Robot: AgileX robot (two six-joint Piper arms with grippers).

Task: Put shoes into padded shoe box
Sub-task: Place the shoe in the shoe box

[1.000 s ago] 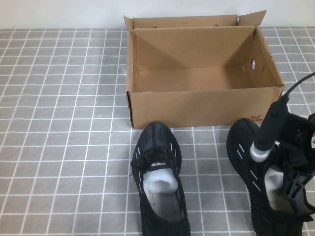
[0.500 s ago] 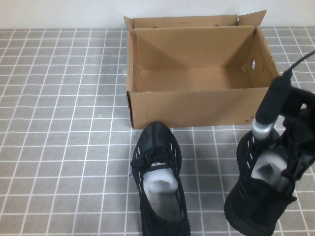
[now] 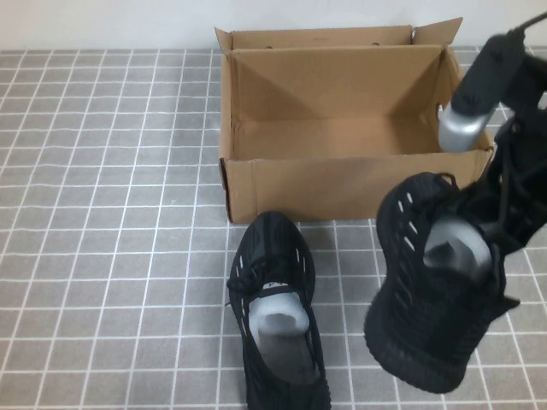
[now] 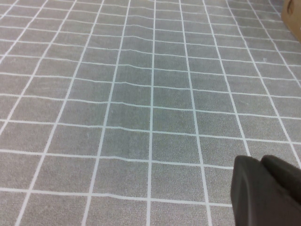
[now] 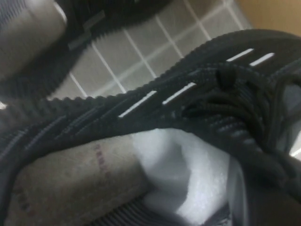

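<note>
The right gripper (image 3: 500, 226) is clenched on the lifted shoe (image 3: 432, 290), which hangs off the counter near the right edge, its long axis tilted, toe toward the padded shoe box (image 3: 350, 120) and heel swung down toward the near edge. The box stands toward the far edge, open side up, and its near wall lies just beyond the shoe's toe, so the coming move looks like a carry toward the far edge and over that wall. The second shoe (image 3: 278, 316) lies flat on the counter at the near edge, toe pointing at the box's near wall. The right arm is clearly the nearer one. The left gripper (image 4: 268, 193) hovers over bare tiled counter, fingers pressed together on nothing. The right gripper's fingers are hidden behind the shoe's collar, and the right wrist view shows white paper stuffing (image 5: 188, 169) and knit
</note>
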